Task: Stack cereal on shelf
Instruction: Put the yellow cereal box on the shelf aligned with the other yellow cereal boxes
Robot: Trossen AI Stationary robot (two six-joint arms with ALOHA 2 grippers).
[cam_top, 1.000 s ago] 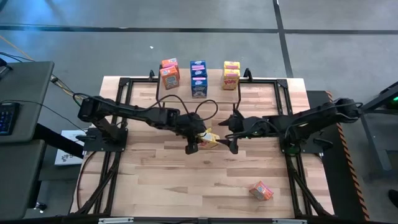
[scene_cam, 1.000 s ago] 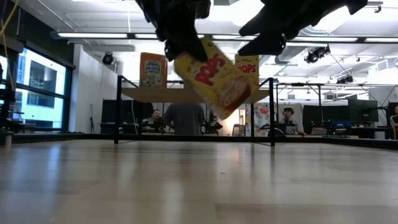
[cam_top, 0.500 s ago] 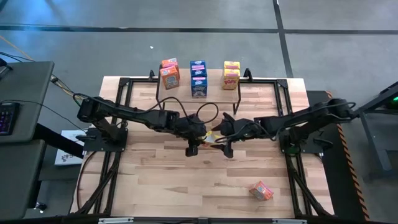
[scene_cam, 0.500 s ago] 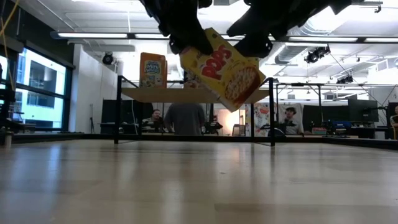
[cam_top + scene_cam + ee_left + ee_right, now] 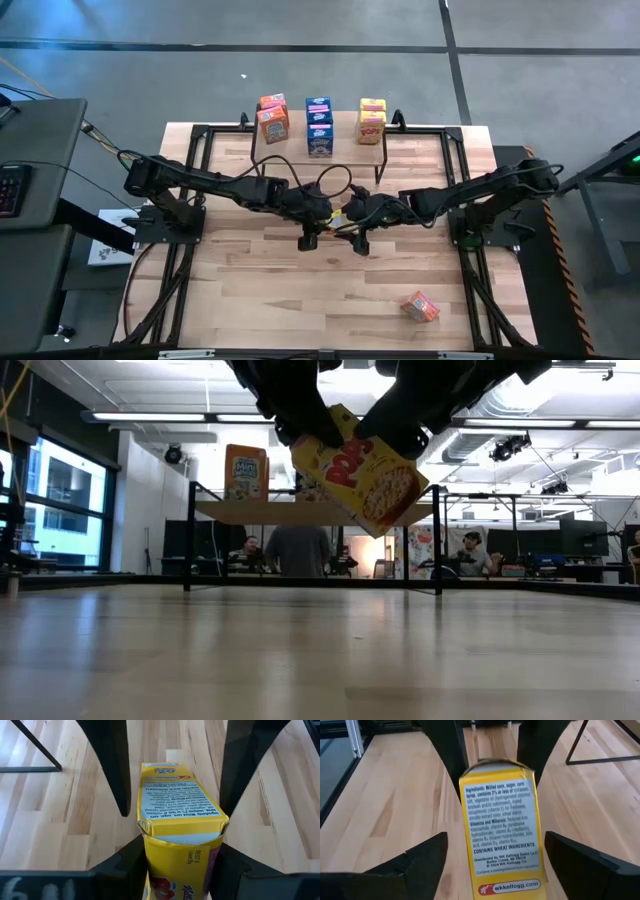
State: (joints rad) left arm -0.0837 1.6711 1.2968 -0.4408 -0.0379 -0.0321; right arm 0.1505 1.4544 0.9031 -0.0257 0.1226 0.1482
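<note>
**Wood table (image 5: pixel 300 300), cereal hand-over in mid-air**

1. Table: light plank top, both arms reaching to its middle.
2. Shelf (image 5: pixel 250 512): low wood board on black legs at the far edge, carrying orange (image 5: pixel 272 118), blue (image 5: pixel 319 125) and yellow (image 5: pixel 371 120) stacks of cereal.
3. Left gripper (image 5: pixel 180 795): clenched on one end of the yellow box (image 5: pixel 365 472), held tilted, clear of the table, in front of the shelf.
4. Right gripper (image 5: pixel 497 862): released, fingers spread wide. Half a second before, it stood just beside the box; now it straddled the free end, not visibly touching.
5. Loose orange box (image 5: pixel 420 306): lying near the front right corner, well apart from both arms.

Judgement: a transfer between arms looked imminent; shelving of this box remained to be done.
</note>
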